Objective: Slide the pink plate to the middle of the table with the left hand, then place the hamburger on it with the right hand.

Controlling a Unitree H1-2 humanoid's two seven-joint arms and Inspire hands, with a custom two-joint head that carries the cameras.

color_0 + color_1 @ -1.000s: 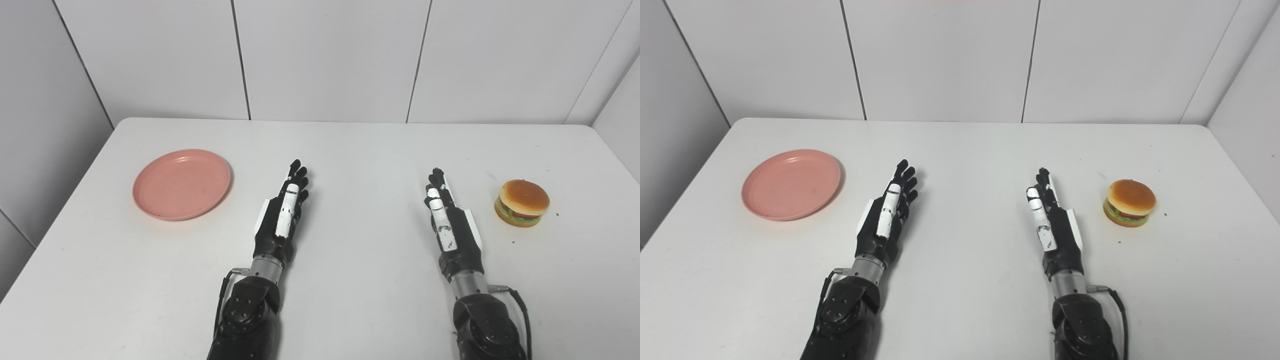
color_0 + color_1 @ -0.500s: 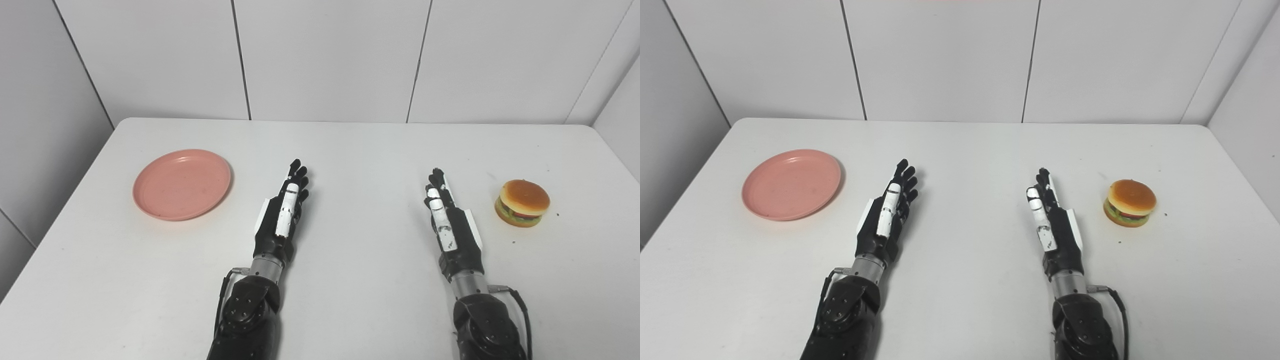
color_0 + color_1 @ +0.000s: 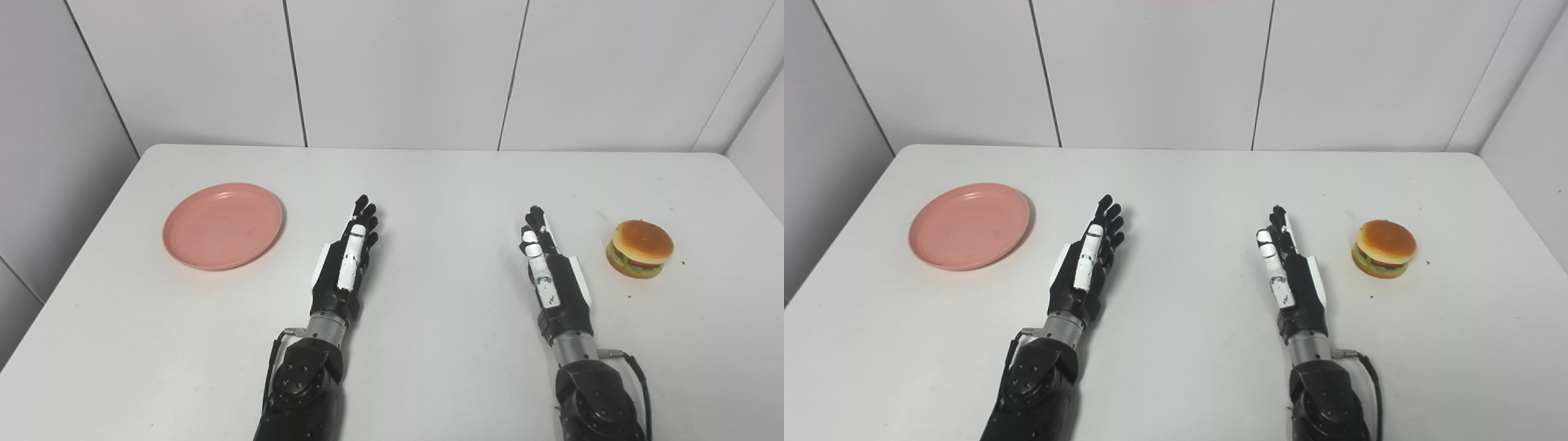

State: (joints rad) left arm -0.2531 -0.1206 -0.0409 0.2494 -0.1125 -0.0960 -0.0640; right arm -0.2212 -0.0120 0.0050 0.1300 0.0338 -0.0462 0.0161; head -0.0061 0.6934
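Observation:
A round pink plate (image 3: 223, 225) lies flat on the left part of the white table (image 3: 441, 184). A toy hamburger (image 3: 639, 249) with a tan bun sits on the right part. My left hand (image 3: 345, 263) rests edge-up near the middle, fingers straight and pointing away, open and holding nothing, well to the right of the plate. My right hand (image 3: 551, 275) lies the same way, open and holding nothing, a short gap left of the hamburger.
White wall panels (image 3: 398, 67) rise behind the table's far edge and along both sides. The table's left edge (image 3: 73, 257) runs close to the plate. A few small dark specks (image 3: 629, 296) dot the surface near the hamburger.

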